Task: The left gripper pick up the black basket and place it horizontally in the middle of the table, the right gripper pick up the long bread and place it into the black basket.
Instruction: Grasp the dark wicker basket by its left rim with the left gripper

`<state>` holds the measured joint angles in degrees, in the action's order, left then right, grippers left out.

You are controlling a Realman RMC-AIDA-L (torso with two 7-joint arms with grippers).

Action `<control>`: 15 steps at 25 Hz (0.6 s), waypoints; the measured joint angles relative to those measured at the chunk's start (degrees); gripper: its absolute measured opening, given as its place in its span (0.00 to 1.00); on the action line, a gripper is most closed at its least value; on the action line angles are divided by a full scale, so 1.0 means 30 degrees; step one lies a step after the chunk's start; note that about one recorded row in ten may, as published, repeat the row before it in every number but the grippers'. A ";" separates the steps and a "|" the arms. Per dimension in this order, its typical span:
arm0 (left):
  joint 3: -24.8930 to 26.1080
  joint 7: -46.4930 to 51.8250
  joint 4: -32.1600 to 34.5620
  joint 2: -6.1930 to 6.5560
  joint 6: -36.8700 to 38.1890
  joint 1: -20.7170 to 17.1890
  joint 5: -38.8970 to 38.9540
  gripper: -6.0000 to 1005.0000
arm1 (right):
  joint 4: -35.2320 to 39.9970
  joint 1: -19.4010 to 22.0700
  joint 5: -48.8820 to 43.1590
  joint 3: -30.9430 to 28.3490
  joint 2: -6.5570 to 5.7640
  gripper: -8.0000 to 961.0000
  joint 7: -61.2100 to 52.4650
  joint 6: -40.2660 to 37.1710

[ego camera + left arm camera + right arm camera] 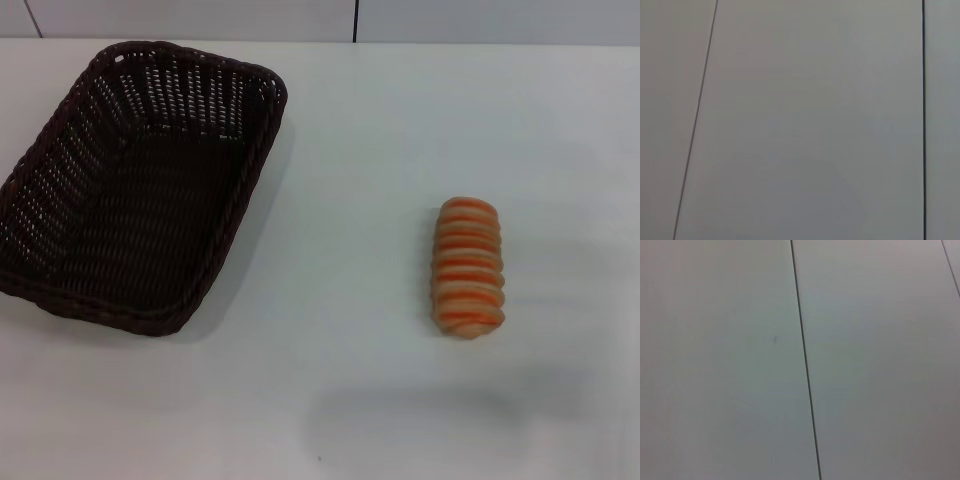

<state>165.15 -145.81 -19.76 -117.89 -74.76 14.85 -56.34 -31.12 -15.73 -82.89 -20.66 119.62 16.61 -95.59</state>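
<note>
No fingers of either the left gripper or the right gripper appear in any view, so their state cannot be told. On the white counter (340,400), the long bread (467,267) lies nearest, on the robot's right, its long axis running near to far; the black basket (140,185) sits farther back at the left edge, empty, skewed lengthwise rather than horizontal, well apart from the bread. Only the head view shows them; both wrist views show just pale seamed panels.
</note>
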 joint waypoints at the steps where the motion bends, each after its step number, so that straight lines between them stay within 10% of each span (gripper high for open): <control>1: 0.0000 0.0000 0.0000 0.0000 0.0000 0.0000 0.0000 0.81 | 0.0000 0.0000 0.0000 0.0000 0.0000 0.63 0.0000 0.0000; 11: -0.0060 0.0303 -0.0007 -0.0019 -0.0012 0.0072 -0.0004 0.81 | 0.0001 0.0001 0.0000 0.0016 -0.0001 0.63 -0.0056 -0.0011; 15: -0.1547 0.5934 -0.2360 0.0038 0.0028 -0.0534 -0.1022 0.81 | -0.0083 0.0016 -0.0068 0.0037 -0.0001 0.63 -0.0055 -0.0330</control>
<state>160.51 -128.01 -26.84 -117.78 -74.68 13.25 -59.40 -31.37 -15.69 -83.09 -20.55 119.62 16.44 -96.58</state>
